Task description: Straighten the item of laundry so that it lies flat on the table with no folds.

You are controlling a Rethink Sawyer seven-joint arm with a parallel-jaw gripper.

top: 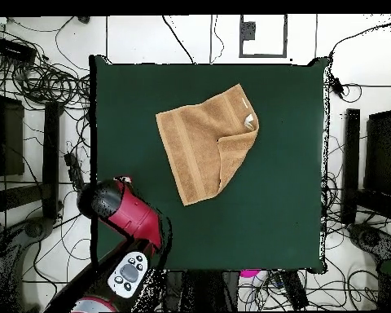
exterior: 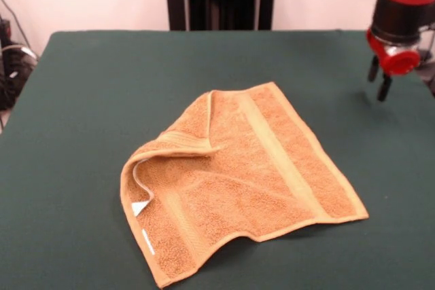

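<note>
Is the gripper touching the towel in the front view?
No. The gripper hangs over bare table at the far right corner, well apart from the towel.

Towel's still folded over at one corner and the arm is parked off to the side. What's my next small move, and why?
Probably carry the gripper across to the folded-over corner of the towel. That flap lies doubled onto the towel near the white label, and the gripper hangs over bare table, well clear of the cloth, holding nothing.

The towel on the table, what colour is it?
Orange-tan, with plain woven bands; the towel shows best in the front view.
</note>
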